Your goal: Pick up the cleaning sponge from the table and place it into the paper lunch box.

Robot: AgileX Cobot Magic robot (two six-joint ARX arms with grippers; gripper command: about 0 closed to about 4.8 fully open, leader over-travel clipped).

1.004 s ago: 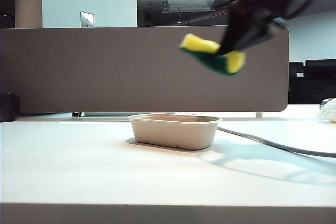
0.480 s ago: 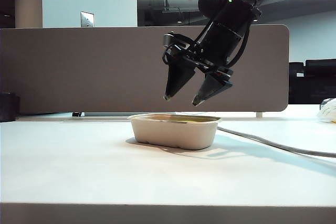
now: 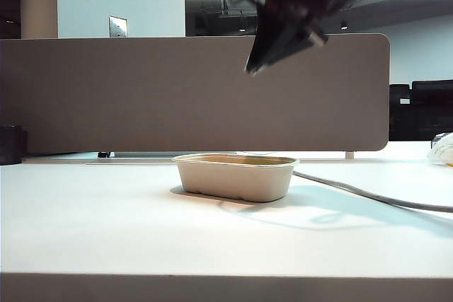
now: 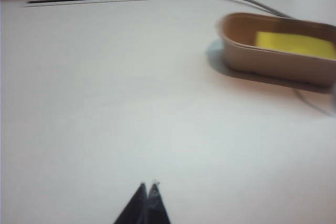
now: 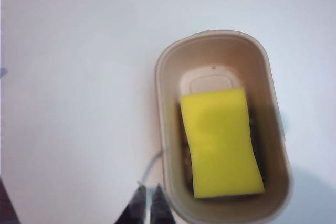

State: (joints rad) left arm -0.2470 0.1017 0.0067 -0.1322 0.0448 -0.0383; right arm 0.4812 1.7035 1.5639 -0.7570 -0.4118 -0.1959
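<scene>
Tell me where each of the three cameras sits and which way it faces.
Exterior view: low at the table edge, looking level across at the paper lunch box; right gripper above, shut.
Left wrist view: low over the table, looking obliquely across to the box; left gripper shut.
Right wrist view: high, looking down into the box at the cleaning sponge; shut gripper tips show.
Both wrist views share sponge and box.

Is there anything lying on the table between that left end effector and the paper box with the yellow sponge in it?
No. The left wrist view shows only bare table between the left end effector and the paper lunch box holding the cleaning sponge.
</scene>
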